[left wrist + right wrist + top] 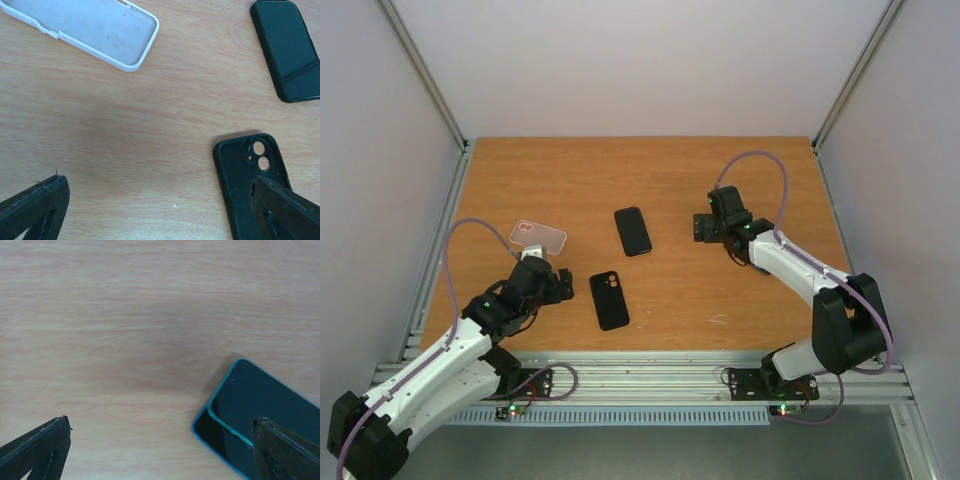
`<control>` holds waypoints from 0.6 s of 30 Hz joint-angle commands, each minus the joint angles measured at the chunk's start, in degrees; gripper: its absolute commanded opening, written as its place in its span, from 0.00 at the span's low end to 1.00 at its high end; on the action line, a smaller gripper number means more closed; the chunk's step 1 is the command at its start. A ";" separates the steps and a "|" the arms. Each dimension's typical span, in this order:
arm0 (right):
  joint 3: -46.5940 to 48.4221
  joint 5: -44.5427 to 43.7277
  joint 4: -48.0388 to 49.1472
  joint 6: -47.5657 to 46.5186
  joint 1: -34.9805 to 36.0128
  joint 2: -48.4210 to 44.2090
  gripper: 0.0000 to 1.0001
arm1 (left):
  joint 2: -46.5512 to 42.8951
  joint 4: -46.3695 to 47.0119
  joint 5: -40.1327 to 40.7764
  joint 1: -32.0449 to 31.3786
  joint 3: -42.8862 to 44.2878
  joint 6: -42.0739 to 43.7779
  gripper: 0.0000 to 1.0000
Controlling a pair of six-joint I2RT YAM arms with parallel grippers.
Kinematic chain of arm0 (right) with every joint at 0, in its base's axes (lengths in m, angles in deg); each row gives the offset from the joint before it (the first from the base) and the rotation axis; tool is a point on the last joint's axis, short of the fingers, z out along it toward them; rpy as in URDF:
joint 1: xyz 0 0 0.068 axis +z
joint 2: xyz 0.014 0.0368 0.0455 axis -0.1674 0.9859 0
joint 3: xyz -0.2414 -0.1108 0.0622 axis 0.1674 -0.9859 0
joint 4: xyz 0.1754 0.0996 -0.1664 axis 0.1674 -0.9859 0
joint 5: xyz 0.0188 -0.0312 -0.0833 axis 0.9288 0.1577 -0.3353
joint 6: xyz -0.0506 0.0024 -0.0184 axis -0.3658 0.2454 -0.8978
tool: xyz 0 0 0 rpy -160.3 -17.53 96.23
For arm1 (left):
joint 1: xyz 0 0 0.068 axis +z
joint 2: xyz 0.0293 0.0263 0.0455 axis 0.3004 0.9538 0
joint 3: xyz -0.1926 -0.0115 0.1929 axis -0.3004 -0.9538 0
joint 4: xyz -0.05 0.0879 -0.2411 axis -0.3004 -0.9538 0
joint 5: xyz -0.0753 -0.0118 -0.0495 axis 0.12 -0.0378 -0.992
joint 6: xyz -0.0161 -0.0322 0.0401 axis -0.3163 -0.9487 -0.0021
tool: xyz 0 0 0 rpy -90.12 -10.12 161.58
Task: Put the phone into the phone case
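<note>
Lower left of the top view: left gripper point(552, 282), fingers spread wide and empty, above the wooden table point(720, 170). Just right of it lies the black phone case point(610, 300), flat, camera cutouts toward the top of the frame. Above it, at centre and apart from it, the phone point(633, 231) lies flat. Left of the phone lies a clear case point(538, 237). Right of centre: right gripper point(705, 228), fingers likewise apart and empty, near the phone.

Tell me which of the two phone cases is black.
The near case, lying just in front of the phone; the other case, farther left, is pale.
</note>
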 commanded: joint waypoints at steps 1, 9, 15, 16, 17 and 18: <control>3.43 3.10 -2.59 2.47 -6.23 3.24 0.99 | -1.24 3.07 1.29 -0.04 -0.55 2.12 0.99; 6.35 10.60 -6.66 6.20 -20.13 6.68 0.99 | -0.06 2.91 0.92 -0.07 -0.68 2.37 0.99; 7.72 21.34 -6.99 10.27 -32.91 9.78 0.98 | -0.31 3.48 -0.73 -0.01 -0.96 2.45 0.99; 8.24 21.87 -7.05 10.47 -34.41 10.72 0.99 | -0.33 3.43 -0.84 -0.04 -0.99 2.53 0.99; 9.00 22.50 -7.17 10.43 -35.64 11.89 0.98 | -0.30 3.42 -0.83 0.01 -0.92 2.48 0.99; 9.95 23.06 -7.42 10.32 -36.76 13.29 0.98 | -0.34 3.36 -0.81 -0.02 -0.92 2.55 0.99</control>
